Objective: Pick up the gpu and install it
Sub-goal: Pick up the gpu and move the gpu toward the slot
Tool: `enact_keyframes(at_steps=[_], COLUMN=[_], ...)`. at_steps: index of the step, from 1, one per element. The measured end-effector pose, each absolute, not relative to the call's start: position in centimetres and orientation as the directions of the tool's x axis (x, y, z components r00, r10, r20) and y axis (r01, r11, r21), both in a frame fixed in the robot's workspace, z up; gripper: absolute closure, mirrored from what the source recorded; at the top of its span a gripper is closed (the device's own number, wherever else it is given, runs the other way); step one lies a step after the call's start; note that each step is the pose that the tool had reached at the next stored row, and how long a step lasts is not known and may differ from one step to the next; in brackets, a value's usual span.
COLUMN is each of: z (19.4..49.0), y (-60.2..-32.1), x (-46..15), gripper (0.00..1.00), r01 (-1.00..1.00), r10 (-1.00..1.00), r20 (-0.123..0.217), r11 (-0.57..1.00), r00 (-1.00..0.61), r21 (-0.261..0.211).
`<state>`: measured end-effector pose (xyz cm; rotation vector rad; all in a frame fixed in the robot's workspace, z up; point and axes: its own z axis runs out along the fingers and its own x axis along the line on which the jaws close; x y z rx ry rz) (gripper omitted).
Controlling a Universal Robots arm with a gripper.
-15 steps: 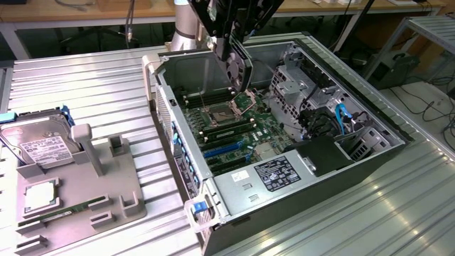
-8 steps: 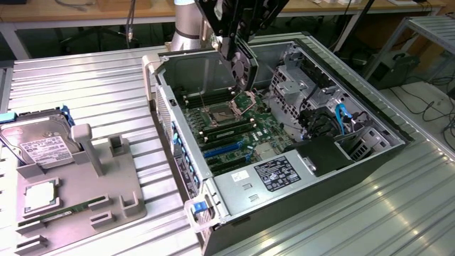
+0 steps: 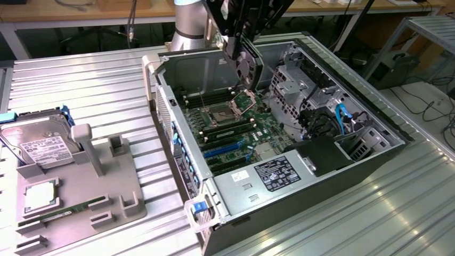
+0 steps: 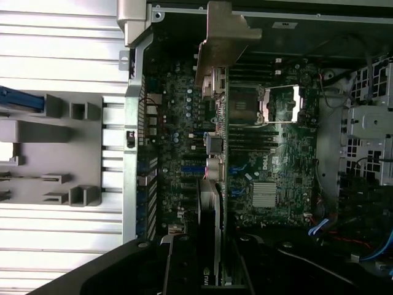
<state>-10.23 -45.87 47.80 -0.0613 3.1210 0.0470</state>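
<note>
Gripper: the gripper [image 3: 240,49] hangs over the open computer case [image 3: 320,213], jaws clamped on the top edge of the gpu [image 3: 249,72].
GPU position: in the air, held on edge, its lower end just above the CPU socket [image 3: 226,113] as the exterior view has it. It is clear of the motherboard [image 3: 267,133] and touching nothing but the fingers.
Wrist view: here the gpu [image 4: 212,203] runs edge-on down the middle of the board, with its pale bracket [image 4: 224,37] at the far end, towards the top of the picture.
Done: the pick-up, by my reading. The card is off the grey fixture tray [image 3: 106,197] and over the case.
Left: the install itself. The card sits in no slot yet, and the blue expansion slots [image 3: 220,150] lie apart from it, nearer the exterior view's left.
On the tray: the hard drive [image 3: 39,144] stands in its cradle, and a green memory stick [image 3: 67,210] lies low in the tray.
Surface: a ribbed metal table [image 3: 85,90], pale and shiny, carries tray and case side by side, the case lying with its open side up.
Room: a workshop, with a wooden bench [image 3: 71,10] along the back, a metal rack [image 3: 427,32] at the exterior view's right and loose cables [image 3: 433,106] on the floor.
</note>
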Motion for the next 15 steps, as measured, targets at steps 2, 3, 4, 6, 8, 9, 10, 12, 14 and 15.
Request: enact_keyframes(at_steps=[2, 3, 4, 6, 8, 9, 10, 12, 14, 15], z=[47.8, 47.8, 47.8, 47.8, 47.8, 47.8, 47.8, 47.8, 47.8, 47.8], y=[-45.9, -45.9, -45.9, -45.9, -45.9, -45.9, -45.9, -45.9, -45.9, -45.9], x=[-10.0, -10.0, -9.9, -9.6, -9.4, -9.3, -9.3, -9.1, -8.9, -8.9], gripper=[0.73, 0.73, 0.73, 0.73, 0.73, 0.73, 0.73, 0.73, 0.73, 0.73], r01=[-0.040, -0.040, -0.040, -0.040, -0.040, -0.040, -0.040, -0.040, -0.040, -0.040], r10=[-0.039, -0.039, -0.039, -0.039, -0.039, -0.039, -0.039, -0.039, -0.039, -0.039], r20=[-0.020, -0.020, -0.020, -0.020, -0.020, -0.020, -0.020, -0.020, -0.020, -0.020], r11=[0.999, 0.999, 0.999, 0.999, 0.999, 0.999, 0.999, 0.999, 0.999, 0.999], r00=[-0.999, -0.999, -0.999, -0.999, -0.999, -0.999, -0.999, -0.999, -0.999, -0.999], r21=[0.030, 0.030, 0.030, 0.030, 0.030, 0.030, 0.030, 0.030, 0.030, 0.030])
